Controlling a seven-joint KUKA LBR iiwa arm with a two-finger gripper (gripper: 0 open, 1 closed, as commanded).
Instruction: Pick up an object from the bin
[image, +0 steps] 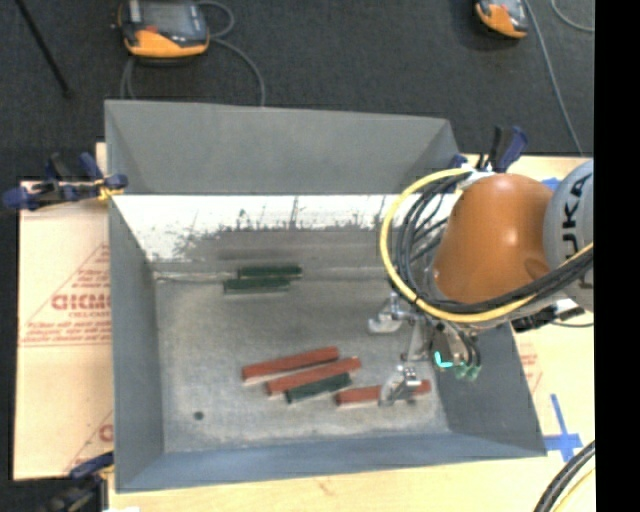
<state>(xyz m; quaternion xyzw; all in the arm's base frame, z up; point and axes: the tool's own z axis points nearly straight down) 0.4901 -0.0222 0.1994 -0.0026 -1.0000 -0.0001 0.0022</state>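
My gripper (404, 385) reaches down at the bin's front right, under the orange wrist cover. Its fingertips are at the right end of a short red-brown bar (360, 397) lying on the floor there; whether they clasp it I cannot tell. Just left lie a long red-brown bar (290, 365), a second red-brown bar (312, 378) and a dark green bar (318, 389), side by side and slanted.
Two dark green bars lie together near the back wall, left of centre. The bin's right wall rises close beside the gripper. The arm with its cables covers the bin's right part.
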